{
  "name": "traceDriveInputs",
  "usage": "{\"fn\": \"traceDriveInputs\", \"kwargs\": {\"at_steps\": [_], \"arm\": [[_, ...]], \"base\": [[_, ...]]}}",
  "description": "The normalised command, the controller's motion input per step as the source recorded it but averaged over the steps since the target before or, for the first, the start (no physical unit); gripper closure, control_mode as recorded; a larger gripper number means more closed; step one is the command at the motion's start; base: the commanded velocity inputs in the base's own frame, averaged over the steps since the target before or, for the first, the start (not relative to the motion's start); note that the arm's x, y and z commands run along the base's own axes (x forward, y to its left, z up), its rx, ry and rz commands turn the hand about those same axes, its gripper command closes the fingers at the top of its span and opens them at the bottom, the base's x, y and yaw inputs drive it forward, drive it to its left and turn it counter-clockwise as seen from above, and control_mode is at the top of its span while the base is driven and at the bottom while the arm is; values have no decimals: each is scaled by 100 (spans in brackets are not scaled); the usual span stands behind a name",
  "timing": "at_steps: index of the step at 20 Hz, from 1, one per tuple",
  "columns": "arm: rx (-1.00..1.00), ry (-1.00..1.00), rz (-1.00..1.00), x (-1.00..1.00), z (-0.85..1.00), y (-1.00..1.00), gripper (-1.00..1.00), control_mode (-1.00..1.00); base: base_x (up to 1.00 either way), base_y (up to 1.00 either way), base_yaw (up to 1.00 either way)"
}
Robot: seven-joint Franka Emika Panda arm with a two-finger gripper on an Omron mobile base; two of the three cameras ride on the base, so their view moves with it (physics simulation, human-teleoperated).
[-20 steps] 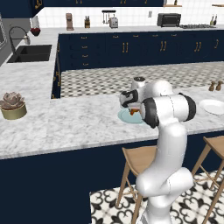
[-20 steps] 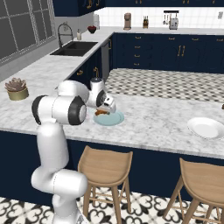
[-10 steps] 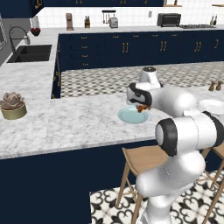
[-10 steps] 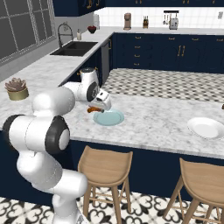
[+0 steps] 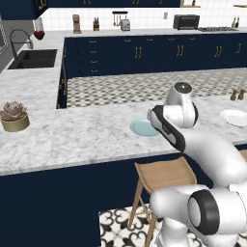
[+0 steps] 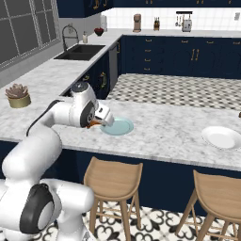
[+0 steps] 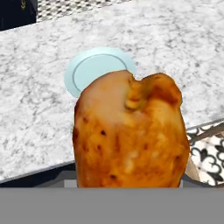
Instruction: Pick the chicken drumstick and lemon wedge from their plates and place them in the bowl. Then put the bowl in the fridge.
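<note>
My gripper is shut on the orange-brown chicken drumstick, holding it well above the marble counter, on the near side of the pale blue plate. In the hand view the drumstick sits large in front of the fingers and hides them, with the bare blue plate beyond it. From the left base view, the blue plate lies partly behind my arm. The white plate lies far to the right. The lemon wedge, the bowl and the fridge are out of view.
A potted succulent stands on the counter's left wing, and the sink is beyond it. Wooden stools stand under the counter's front edge. Two small shakers stand behind the white plate.
The drumstick has come up off the blue plate and moved back toward the counter's front edge in my gripper. My arm has swung down low.
</note>
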Motion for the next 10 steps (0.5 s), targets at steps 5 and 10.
{"fn": "traceDriveInputs", "kwargs": {"at_steps": [5, 10], "arm": [[0, 0, -1, -11, 0, -10, 100, 100], [0, 0, 0, 0, 0, 0, 100, 100]], "base": [[-27, -78, 0], [-5, -100, 0]]}}
